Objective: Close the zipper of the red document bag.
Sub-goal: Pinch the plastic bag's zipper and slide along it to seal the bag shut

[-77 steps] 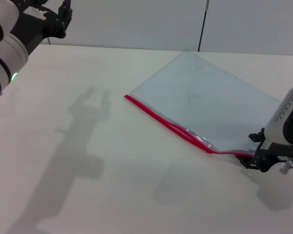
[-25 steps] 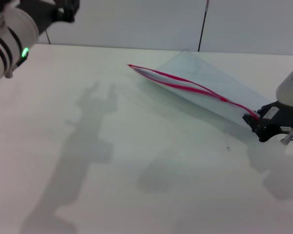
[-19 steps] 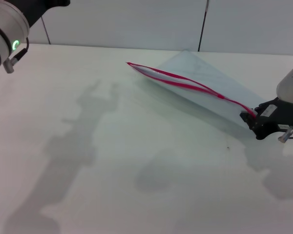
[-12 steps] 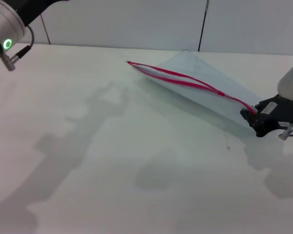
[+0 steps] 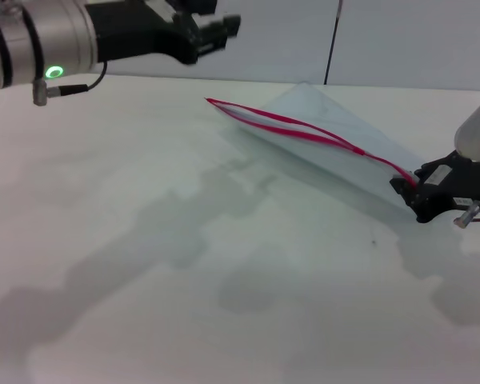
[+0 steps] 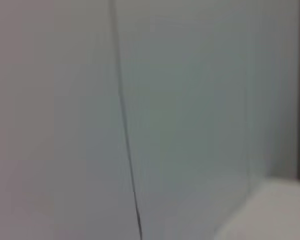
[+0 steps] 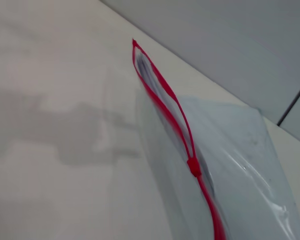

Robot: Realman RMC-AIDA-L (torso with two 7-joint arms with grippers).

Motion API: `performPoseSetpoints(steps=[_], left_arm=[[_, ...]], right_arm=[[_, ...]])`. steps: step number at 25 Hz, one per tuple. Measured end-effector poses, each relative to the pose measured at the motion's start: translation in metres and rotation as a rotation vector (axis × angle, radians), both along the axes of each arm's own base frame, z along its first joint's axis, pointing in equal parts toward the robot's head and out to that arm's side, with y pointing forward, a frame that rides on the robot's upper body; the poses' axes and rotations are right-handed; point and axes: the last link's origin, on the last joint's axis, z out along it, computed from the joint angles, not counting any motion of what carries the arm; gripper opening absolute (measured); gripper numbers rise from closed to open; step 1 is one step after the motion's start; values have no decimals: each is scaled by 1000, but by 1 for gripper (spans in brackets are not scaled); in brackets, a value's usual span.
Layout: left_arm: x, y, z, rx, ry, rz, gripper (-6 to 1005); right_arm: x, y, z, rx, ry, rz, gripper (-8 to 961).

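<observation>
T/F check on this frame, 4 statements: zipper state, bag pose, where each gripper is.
1. The zipper is fully closed. False: its two red strips gape apart beyond the slider.
2. The right gripper holds the red document bag at one end of its zip edge. True.
3. The left gripper grips the bag's far corner. False: it hovers above, touching nothing.
4. The zip edge is lifted off the table. True.

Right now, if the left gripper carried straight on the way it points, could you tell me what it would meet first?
Probably nothing: the left gripper points across above the raised end of the zipper of the red document bag, toward the wall, though depth is unclear.
</observation>
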Motion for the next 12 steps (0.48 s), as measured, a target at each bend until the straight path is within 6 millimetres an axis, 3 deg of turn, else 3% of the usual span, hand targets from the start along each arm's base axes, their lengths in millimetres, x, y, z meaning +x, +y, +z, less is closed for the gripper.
performPoseSetpoints(steps=[12], left_arm=[[10,5,-17,-152,342,-75,438]], right_arm=[[-20,-4,-2,-15,10,66,50]])
